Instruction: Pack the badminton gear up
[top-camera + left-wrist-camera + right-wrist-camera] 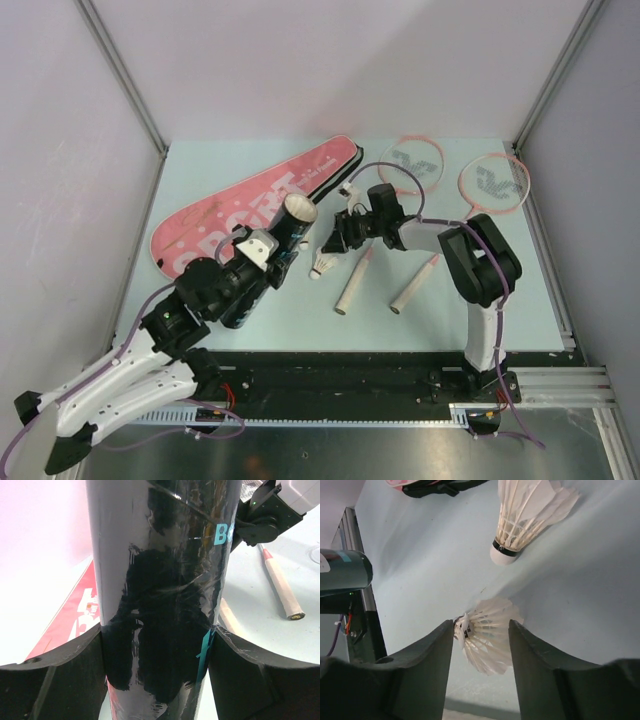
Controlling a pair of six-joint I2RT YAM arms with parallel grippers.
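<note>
Over the table [520, 300], left hand [157, 645] clamped round black tube [160, 555], right hand [481, 630] closing on one shuttlecock [487, 645]; another shuttlecock [520, 520] just beyond

A pale blue table [530, 290] sits between plain white walls [60, 150] with grey metal corner posts [122, 75].

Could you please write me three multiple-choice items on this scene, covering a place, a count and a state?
1. Where does the pink bag lie?
A. on the far left part of the table
B. at the near right corner
C. under the right arm

2. How many rackets are on the table?
A. one
B. two
C. three

3. What does the left gripper hold?
A. nothing
B. a racket handle
C. the black tube

Answers:
1 A, it lies far left, behind the tube.
2 B, two pink rims and two handles show.
3 C, it is clamped on the tube's sides.
</note>
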